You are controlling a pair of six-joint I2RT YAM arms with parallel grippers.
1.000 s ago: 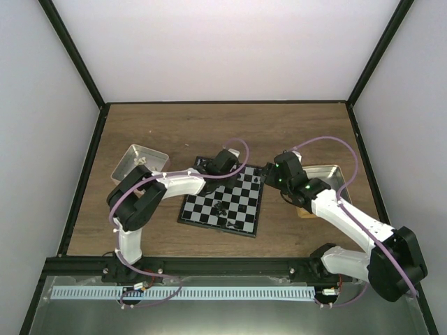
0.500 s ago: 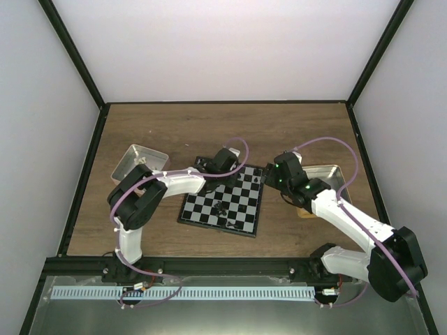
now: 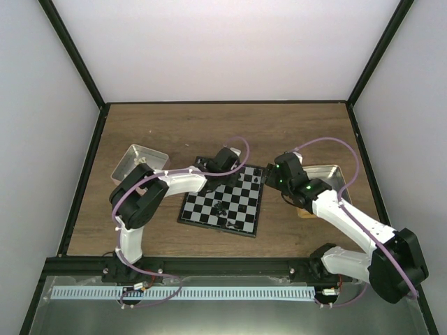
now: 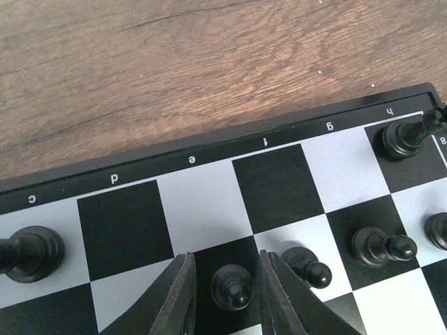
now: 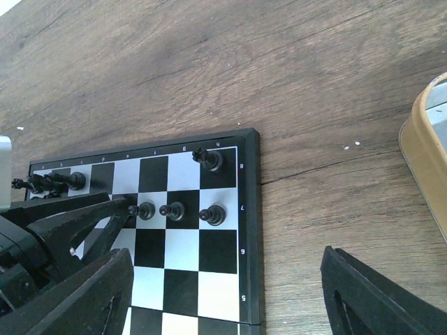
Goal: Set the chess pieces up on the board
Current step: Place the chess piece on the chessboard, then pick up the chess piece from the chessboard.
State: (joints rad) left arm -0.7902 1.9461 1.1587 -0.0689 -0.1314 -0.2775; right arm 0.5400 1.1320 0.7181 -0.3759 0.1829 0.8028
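Seemingly releasing a black pawn (image 4: 232, 287) upright on the chessboard (image 4: 119, 227), the left gripper (image 4: 227, 262), jaws slightly apart, next needs a straight lift clear; the right gripper (image 5: 223, 279) hangs spread wide, empty.

Fingers (image 4: 176, 299) flank black pawn (image 4: 232, 287) on dark square, slight gap each side; board (image 4: 223, 148) rim beyond.

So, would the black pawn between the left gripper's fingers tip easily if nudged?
Probably not: the pawn stands short over a wider round base, so a light brush from the fingers would likely not topple it. Lying down it would likely roll, being round. It looks light, smaller than its square.
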